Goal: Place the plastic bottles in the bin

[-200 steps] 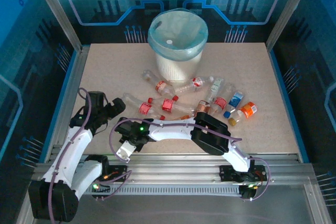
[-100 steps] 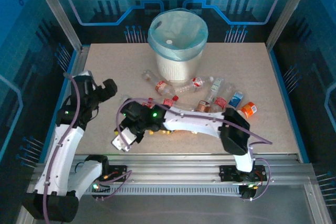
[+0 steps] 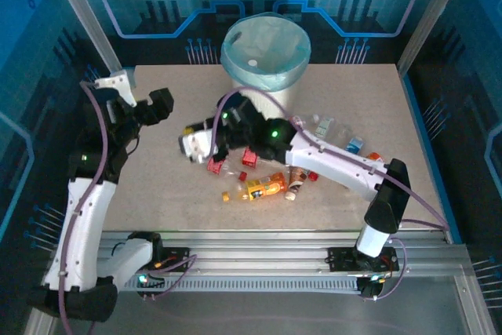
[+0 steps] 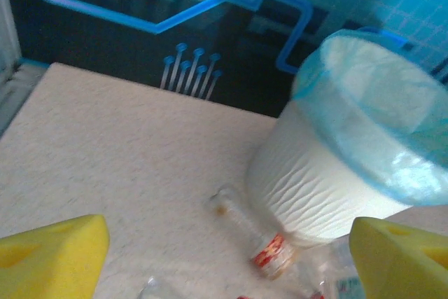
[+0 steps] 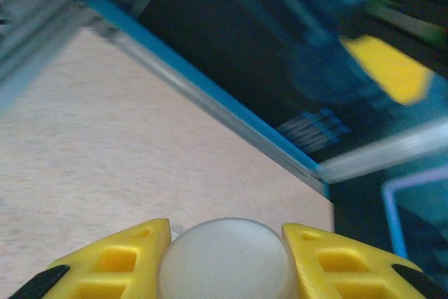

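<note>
Plastic bottles (image 3: pixel 216 166), small and clear with red caps and mixed labels, lie in a loose cluster on the beige tabletop (image 3: pixel 157 194) at centre frame in the top view. They are just in front of the round white ribbed bin (image 3: pixel 265 52) with its light-blue bag liner. An orange bottle (image 3: pixel 267 187) and a brown-labelled bottle (image 3: pixel 296 182) lie at the lower edge of the cluster.

The right gripper (image 5: pixel 225 246) is clamped on a pale round-ended bottle (image 5: pixel 224 271), seated between its yellow fingers (image 5: pixel 119 257). In the top view it sits at the cluster's left edge.

The left gripper (image 4: pixel 227 243) has its jaws wide apart with nothing between them. It is up at the upper left of the top view, well apart from the cluster. In the left wrist view, a clear red-labelled bottle (image 4: pixel 255 239) lies on its side against the bin's base.
</note>
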